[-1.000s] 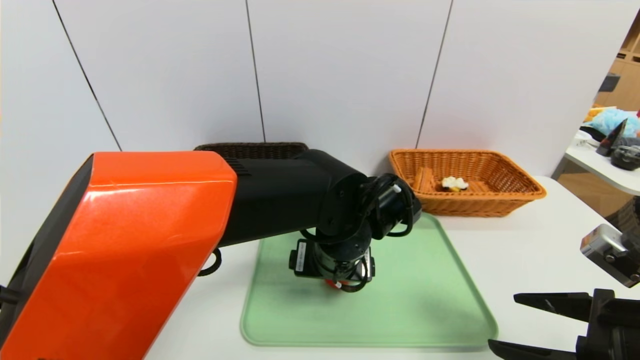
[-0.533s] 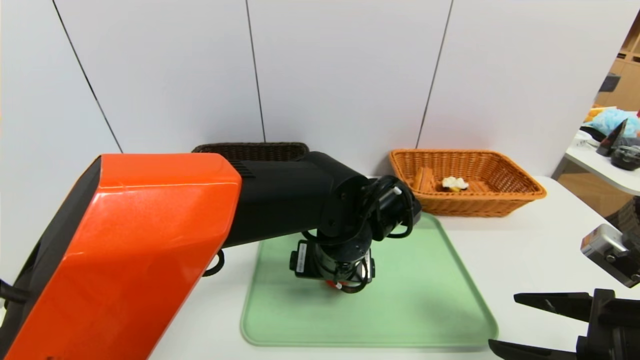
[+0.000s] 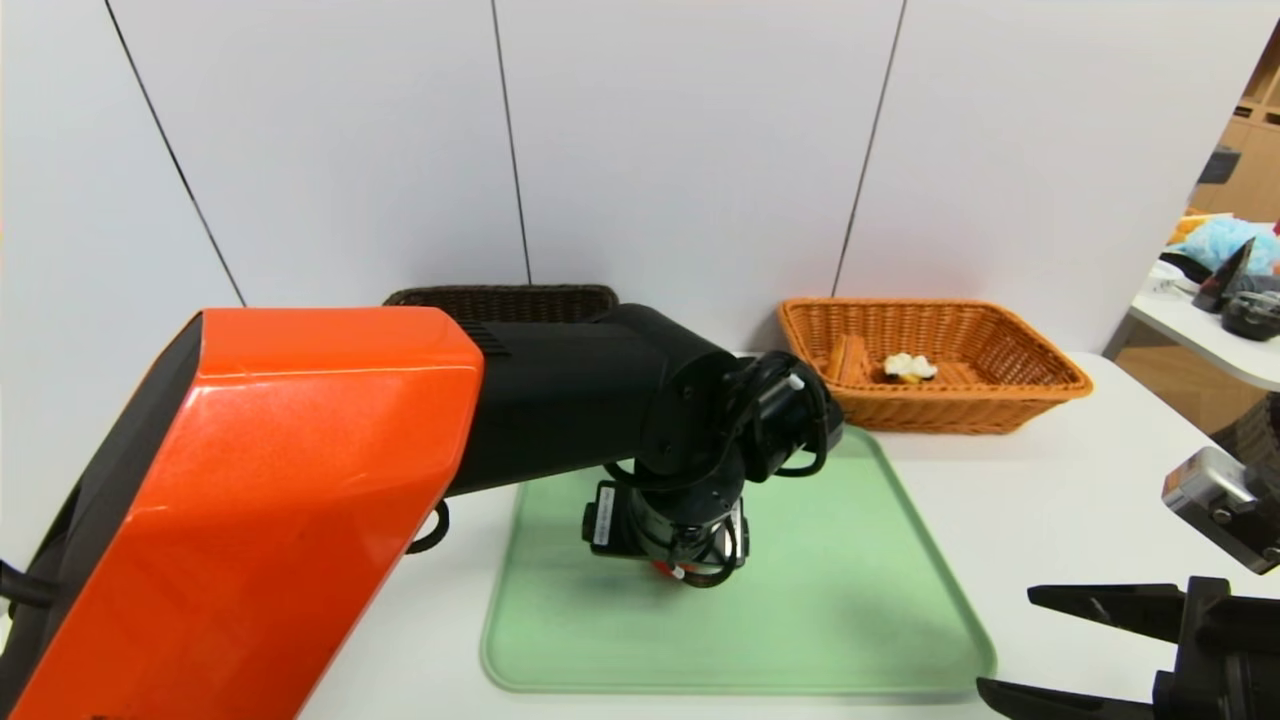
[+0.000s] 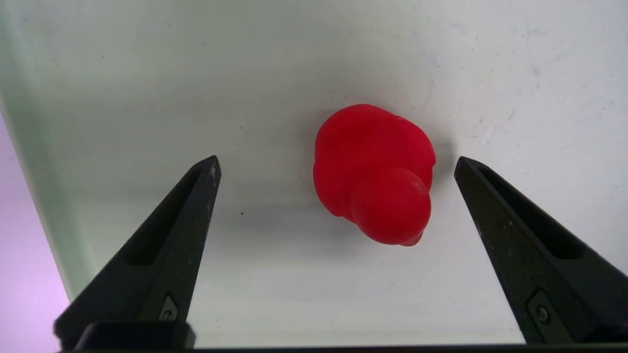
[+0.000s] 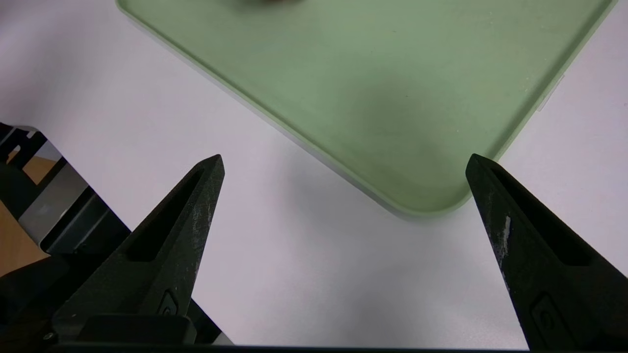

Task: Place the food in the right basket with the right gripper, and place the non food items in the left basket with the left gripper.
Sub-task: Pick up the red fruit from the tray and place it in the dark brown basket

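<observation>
Left gripper and right gripper gape, fingers spread.

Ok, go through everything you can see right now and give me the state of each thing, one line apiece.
Red toy: lying on the green tray, between the left fingers, untouched.
Left gripper: open, straddling the toy.
Right gripper: open, empty, parked over the table beside the tray corner.
Waffle wedge: inside the orange basket.
Orange basket: holds the waffle.
Dark basket: mostly hidden behind the left arm, contents unseen.
Green tray: flat on the table.

Red duck-like toy on green tray. Waffle wedge w/ cream inside orange-tan basket. Dark brown basket at back left, mostly hidden.
</observation>
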{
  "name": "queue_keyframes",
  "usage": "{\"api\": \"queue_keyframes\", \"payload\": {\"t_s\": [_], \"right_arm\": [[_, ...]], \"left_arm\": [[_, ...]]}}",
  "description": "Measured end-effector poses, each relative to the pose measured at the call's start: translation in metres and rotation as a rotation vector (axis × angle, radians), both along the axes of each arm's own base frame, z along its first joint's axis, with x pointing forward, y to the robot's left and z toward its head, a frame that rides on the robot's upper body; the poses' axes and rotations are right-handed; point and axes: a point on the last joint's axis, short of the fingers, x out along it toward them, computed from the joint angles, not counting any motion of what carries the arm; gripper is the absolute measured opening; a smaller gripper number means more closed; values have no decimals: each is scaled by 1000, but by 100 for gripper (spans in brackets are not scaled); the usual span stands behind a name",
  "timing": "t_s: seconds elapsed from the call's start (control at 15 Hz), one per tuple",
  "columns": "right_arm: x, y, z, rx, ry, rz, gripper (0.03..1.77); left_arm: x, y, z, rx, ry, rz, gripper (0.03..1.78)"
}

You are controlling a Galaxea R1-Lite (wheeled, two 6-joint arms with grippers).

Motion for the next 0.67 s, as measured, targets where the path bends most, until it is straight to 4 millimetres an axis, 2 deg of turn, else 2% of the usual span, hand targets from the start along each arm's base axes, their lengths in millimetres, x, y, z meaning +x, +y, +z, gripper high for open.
{"api": "queue_keyframes", "payload": {"t_s": [0.13,0.33,0.47,0.67], "right_arm": [[0,0,0,0,0,0,170],[0,0,0,1,-1,0,170],[0,0,1,1,-3,0,170],[0,0,1,1,-4,0,170]], "left_arm": [[0,0,0,0,-1,-1,121],[0,0,0,0,-2,-2,85],[0,0,0,-1,-3,-3,71],[0,0,1,-3,-3,-1,67]]}}
